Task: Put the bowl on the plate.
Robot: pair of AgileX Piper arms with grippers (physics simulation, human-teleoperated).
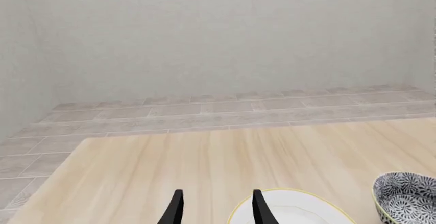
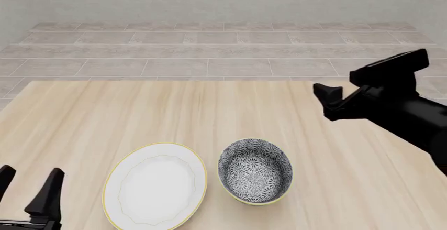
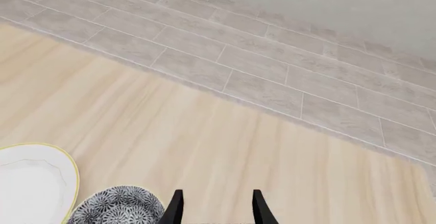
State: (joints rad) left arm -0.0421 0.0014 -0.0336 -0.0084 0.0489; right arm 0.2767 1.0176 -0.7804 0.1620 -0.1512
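While bowl (image 2: 255,171) sits beside plate (image 2: 155,185) | both arms raised | both jaws apart, empty

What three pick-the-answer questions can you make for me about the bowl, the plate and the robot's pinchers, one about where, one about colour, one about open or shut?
1. Where is the deep grey-and-white flowery bowl?
A. On the plate
B. On the table beside the plate
C. In a gripper

2. What colour is the rim of the flat white plate?
A. Yellow-gold
B. Red
C. Blue

3. How is the left gripper?
A. Shut on the bowl
B. Shut on the plate
C. Open, holding nothing

Answers:
1 B: in the front view the bowl stands on the wooden table, just right of the plate.
2 A: a thin yellow line runs around its edge.
3 C: its two black fingers stand apart with nothing between them.
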